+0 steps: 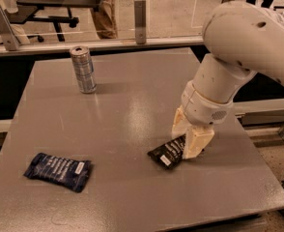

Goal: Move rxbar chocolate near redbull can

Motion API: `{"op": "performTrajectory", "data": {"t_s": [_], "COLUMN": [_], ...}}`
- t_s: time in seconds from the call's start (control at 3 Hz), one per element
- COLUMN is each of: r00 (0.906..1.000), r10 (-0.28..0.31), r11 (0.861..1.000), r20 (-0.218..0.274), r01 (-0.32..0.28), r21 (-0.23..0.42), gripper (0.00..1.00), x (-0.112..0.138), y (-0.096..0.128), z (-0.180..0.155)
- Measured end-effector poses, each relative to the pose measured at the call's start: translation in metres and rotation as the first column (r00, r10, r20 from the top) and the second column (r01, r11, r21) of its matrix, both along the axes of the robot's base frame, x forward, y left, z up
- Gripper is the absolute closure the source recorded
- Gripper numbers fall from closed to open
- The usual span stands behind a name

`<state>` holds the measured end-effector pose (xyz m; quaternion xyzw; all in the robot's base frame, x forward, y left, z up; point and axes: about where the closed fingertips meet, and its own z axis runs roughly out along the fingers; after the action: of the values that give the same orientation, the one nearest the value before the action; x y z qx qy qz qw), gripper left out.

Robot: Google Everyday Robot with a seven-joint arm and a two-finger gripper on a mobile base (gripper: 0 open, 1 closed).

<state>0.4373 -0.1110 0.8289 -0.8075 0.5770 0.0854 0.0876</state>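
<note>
The rxbar chocolate is a small flat black wrapper with white lettering, at the right of the grey table. My gripper comes down from the white arm and its cream fingers stand on either side of the bar's right end, closed on it. The bar's left end points toward the table's front. The redbull can stands upright at the far left of the table, well away from the bar and the gripper.
A larger dark blue packet with a white label lies at the front left. A glass barrier with metal posts runs along the table's far edge. The table's right edge is close behind the arm.
</note>
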Motion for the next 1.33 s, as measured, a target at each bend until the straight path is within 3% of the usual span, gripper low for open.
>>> {"op": "performTrajectory", "data": {"t_s": [0.67,1.0,1.33], "r00": [0.9914,0.9806,0.9725], "r10": [-0.129,-0.196,-0.233], "r11": [0.991,0.976,0.963], "r20": [0.025,0.002,-0.007], "r01": [0.128,0.195,0.232], "r21": [0.042,0.102,0.137], "gripper": [1.0,1.0,1.0], "x": [0.063,0.109,0.137], "y": [0.033,0.068,0.096], "z": [0.046,0.054,0.054]}}
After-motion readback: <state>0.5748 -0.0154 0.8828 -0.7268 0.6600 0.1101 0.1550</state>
